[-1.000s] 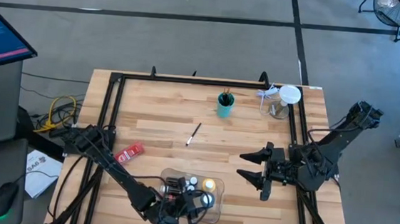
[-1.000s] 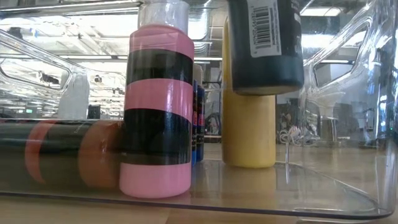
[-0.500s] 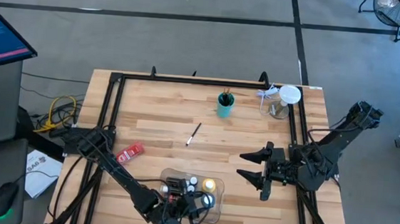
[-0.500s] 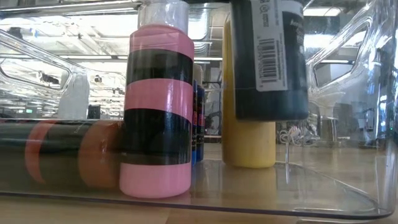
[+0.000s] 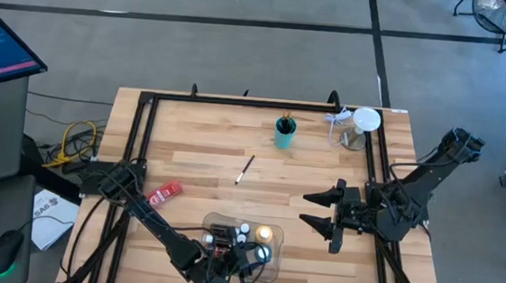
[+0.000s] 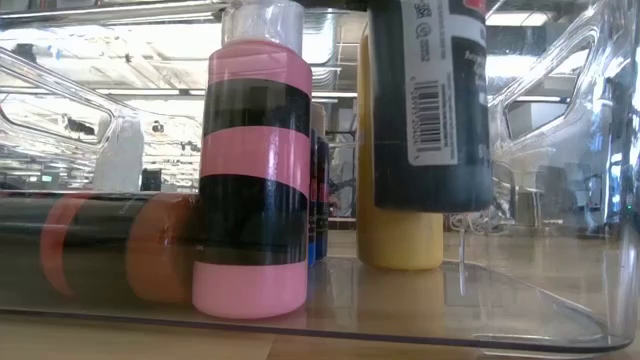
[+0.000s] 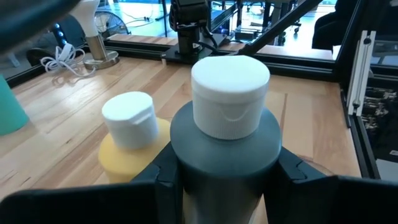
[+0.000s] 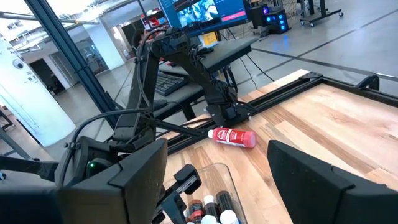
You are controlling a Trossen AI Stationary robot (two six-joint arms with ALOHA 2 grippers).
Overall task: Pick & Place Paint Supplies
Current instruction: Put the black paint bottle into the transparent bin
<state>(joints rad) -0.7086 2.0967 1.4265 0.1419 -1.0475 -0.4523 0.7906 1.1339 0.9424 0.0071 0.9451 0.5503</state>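
Observation:
My left gripper (image 7: 224,182) is shut on a dark grey bottle (image 7: 224,149) with a white cap (image 7: 230,93). It holds the bottle inside the clear tray (image 5: 213,220) at the table's near edge. In the tray stand a yellow bottle (image 7: 127,146) and a pink-and-black bottle (image 6: 250,170). An orange-and-black bottle (image 6: 90,245) lies there on its side. A red tube (image 5: 165,192) and a thin brush (image 5: 245,169) lie on the table. My right gripper (image 5: 315,211) hangs open above the table's right part, with nothing between its fingers. My left gripper pinches the dark bottle's upper body (image 7: 186,155), just under its shoulder, between its two fingers (image 7: 165,180), one on either side. The fingers come nearly level from the table's near left. The bottle hangs upright, with its base (image 6: 430,205) clear of the tray floor.
A teal cup (image 5: 284,131) with brushes stands at the far middle. A small lamp and a white cord (image 5: 354,127) sit at the far right corner. A black frame rail (image 5: 238,101) runs along the table's far edge and down its sides. Bare wood lies between tray and cup.
My left gripper has gone down with the dark bottle, which stays upright. In the low view the bottle's base has sunk toward the tray floor in front of the yellow bottle.

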